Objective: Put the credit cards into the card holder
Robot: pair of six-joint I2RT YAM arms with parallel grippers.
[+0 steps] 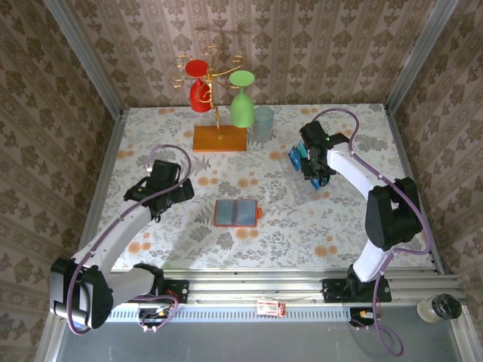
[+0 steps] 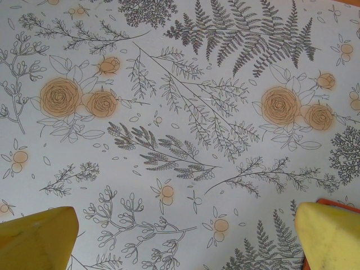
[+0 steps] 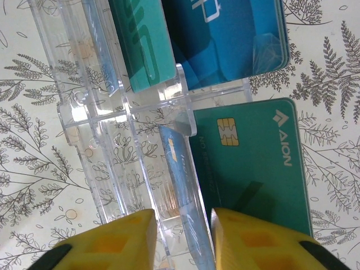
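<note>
Right gripper (image 3: 184, 225): my jaws stand close around a blue card (image 3: 183, 191) in the clear rack (image 3: 107, 146), grip unclear. Left gripper (image 2: 185, 242) wide open, holding nothing.

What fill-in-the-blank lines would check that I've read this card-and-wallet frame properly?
1. The wallet lies ____ in the middle of the table.
2. The teal card with the gold chip is printed ____.
3. The right arm's jaws sit either side of a blue card standing in a ____ plastic rack.
4. Beside the red glass hangs a ____ one.

Missing words: open; AION; clear; green.
</note>
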